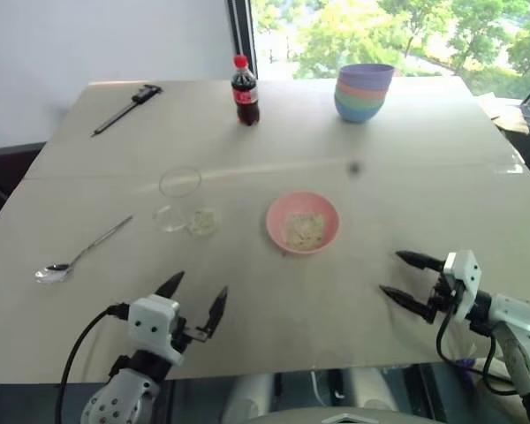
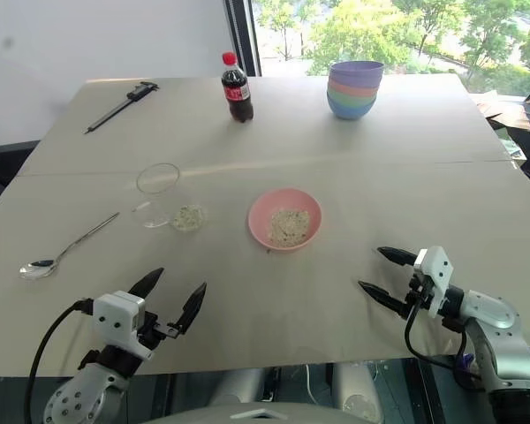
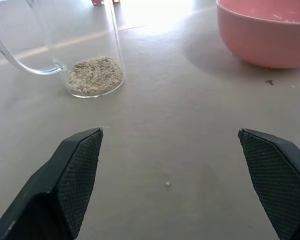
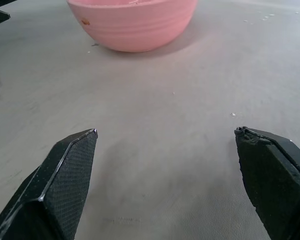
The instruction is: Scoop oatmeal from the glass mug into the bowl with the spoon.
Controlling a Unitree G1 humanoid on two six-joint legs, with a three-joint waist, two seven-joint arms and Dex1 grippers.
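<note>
Both grippers, left and right, are spread wide and empty near the table edge; the spoon lies well apart, left of the glass mug.

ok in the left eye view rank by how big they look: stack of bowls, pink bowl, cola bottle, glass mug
1. pink bowl
2. stack of bowls, close behind, and it stands farther away
3. glass mug, standing upright
4. cola bottle, also farther away

I see my left gripper, two black fingers on a white wrist block, spread wide, pointing forward, holding nothing. My right gripper is likewise spread wide and empty, pointing leftward.
</note>
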